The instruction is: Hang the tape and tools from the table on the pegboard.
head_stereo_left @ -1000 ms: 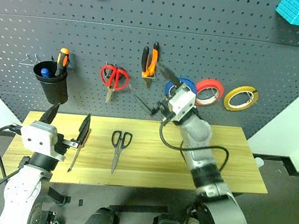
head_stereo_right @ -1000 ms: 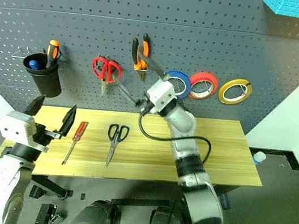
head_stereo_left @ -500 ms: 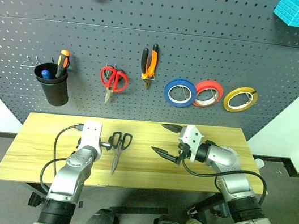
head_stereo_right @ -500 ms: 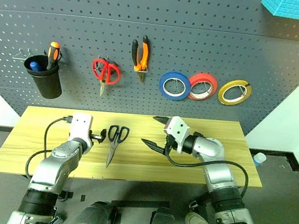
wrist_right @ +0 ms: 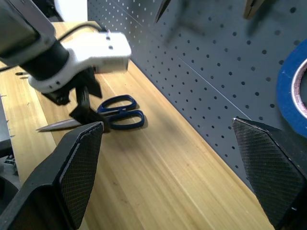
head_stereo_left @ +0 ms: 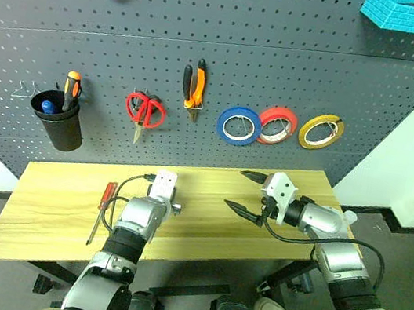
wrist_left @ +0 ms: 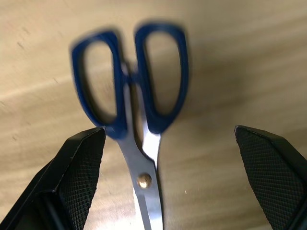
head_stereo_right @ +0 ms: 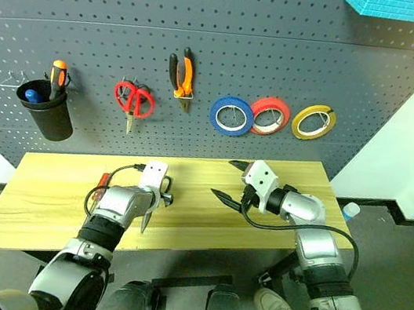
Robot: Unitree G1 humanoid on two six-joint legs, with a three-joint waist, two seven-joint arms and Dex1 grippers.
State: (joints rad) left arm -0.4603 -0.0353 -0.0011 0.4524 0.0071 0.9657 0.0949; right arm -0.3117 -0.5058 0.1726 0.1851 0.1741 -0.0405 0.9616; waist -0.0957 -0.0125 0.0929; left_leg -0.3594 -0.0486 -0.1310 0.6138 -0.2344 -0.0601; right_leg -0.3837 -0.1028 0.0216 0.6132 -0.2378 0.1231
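I am looking down at the table [head_stereo_left: 44, 223], and I am taking the dark-handled scissors [wrist_left: 136, 112] lying flat near its middle as my landmark. My left gripper [wrist_left: 168, 177] is sitting low right over the scissors, fingers spread wide to either side of the blades just below the handle loops, not clamping anything. My right gripper [head_stereo_left: 246, 193] is hanging above the wood well to the right of the scissors, also spread wide and carrying nothing. Between that gripper and the scissors the tabletop is lying bare, and the front edge near the scissors is giving me free room too. The slim red-handled screwdriver [head_stereo_left: 102, 209] is lying to the left of the scissors, roughly parallel to them. Compared with a second ago, my left arm has swung in from the table's left end and come down onto the scissors, while my right arm has dropped back from the pegboard [head_stereo_left: 291, 34] to table height. Behind the scissors, the board is carrying the pliers [head_stereo_left: 192, 89] almost straight above them, red-handled scissors [head_stereo_left: 144, 110] to the left of those, and a black cup [head_stereo_left: 58, 120] farther left. To the right of the pliers a blue roll [head_stereo_left: 237, 125], a red roll [head_stereo_left: 277, 125] and the yellow tape [head_stereo_left: 320, 132] are hanging in a row.
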